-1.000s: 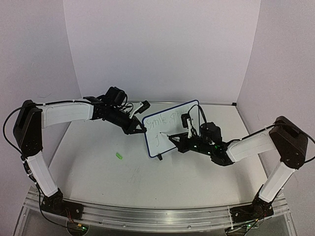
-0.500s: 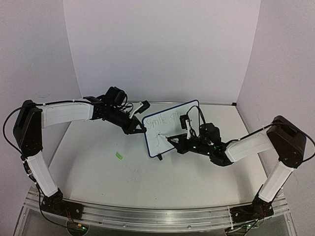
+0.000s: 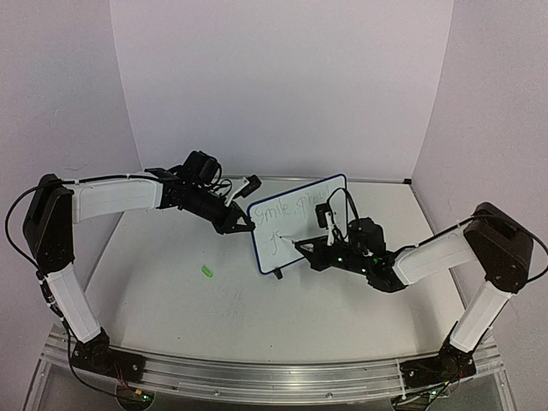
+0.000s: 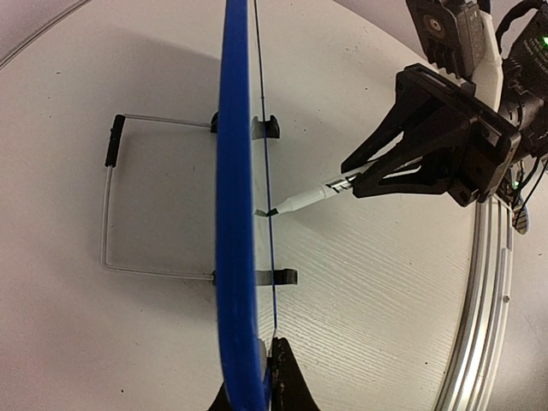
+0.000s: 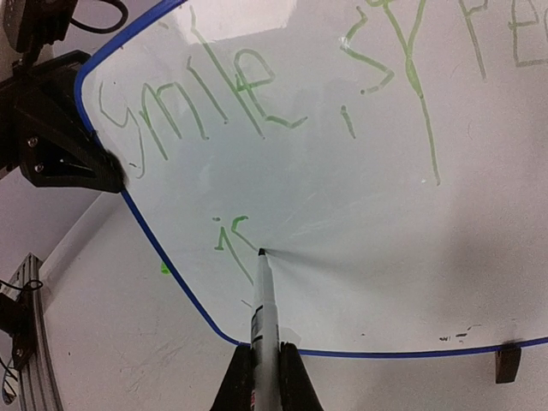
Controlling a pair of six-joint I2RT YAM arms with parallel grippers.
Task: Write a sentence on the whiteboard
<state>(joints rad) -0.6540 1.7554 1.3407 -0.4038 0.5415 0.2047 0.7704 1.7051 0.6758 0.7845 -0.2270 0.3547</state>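
The whiteboard (image 3: 301, 224) stands upright on the table, blue-framed, its face (image 5: 360, 197) turned to the right arm. My left gripper (image 3: 244, 225) is shut on its left edge; in the left wrist view the blue frame (image 4: 235, 214) runs down between the fingers (image 4: 265, 377). My right gripper (image 3: 310, 247) (image 5: 264, 368) is shut on a white marker pen (image 5: 264, 300) (image 4: 308, 199), whose tip touches the board. The sentence (image 5: 205, 98) is green: "smile" and part of another word in the upper line, a "j" and one more stroke below.
A small green piece (image 3: 206, 271) lies on the table left of the board. A wire stand (image 4: 107, 205) props the board from behind, and two black feet (image 4: 278, 276) stick out in front. An aluminium rail (image 3: 257, 368) runs along the near edge.
My right gripper has shifted the marker a little along the board's lower line, ending slightly lower and to the right. The left arm and the board have stayed still.
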